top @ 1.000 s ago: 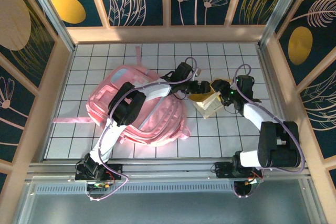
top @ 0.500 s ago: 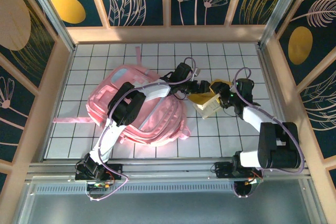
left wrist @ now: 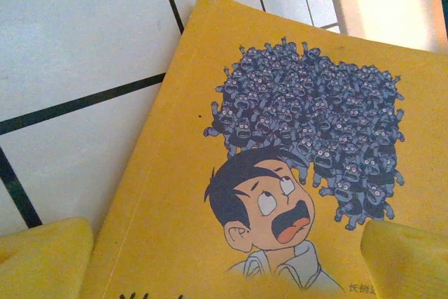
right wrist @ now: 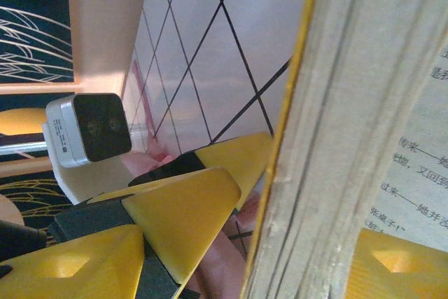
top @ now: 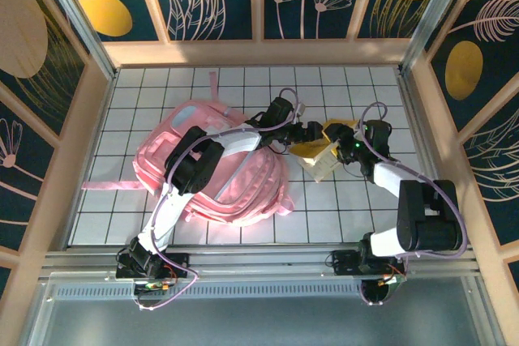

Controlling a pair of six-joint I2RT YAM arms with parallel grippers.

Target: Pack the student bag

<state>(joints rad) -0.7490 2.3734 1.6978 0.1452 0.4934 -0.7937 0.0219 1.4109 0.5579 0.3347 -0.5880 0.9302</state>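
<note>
From above, we see the student bag lying flat on the white gridded table, with the left arm stretched across its top. Just off the bag's right edge a yellow book stands partly open, its pale pages showing. The left gripper sits at the side of the book nearer the bag. The right gripper meets the book from the side away from the bag.

On the left wrist camera, we look down on the book's yellow cover, printed with a startled cartoon boy under a mass of small grey figures. The left gripper's yellow fingers show at both lower corners, set wide apart and open. The cover stands tilted beyond them.

On the right wrist camera, the book's thick block of pages rises close up. One yellow finger of the right gripper lies against a printed page, and the other sits across the block. We cannot tell whether they squeeze it. The left gripper and its wrist camera face us from the bag's side.
</note>
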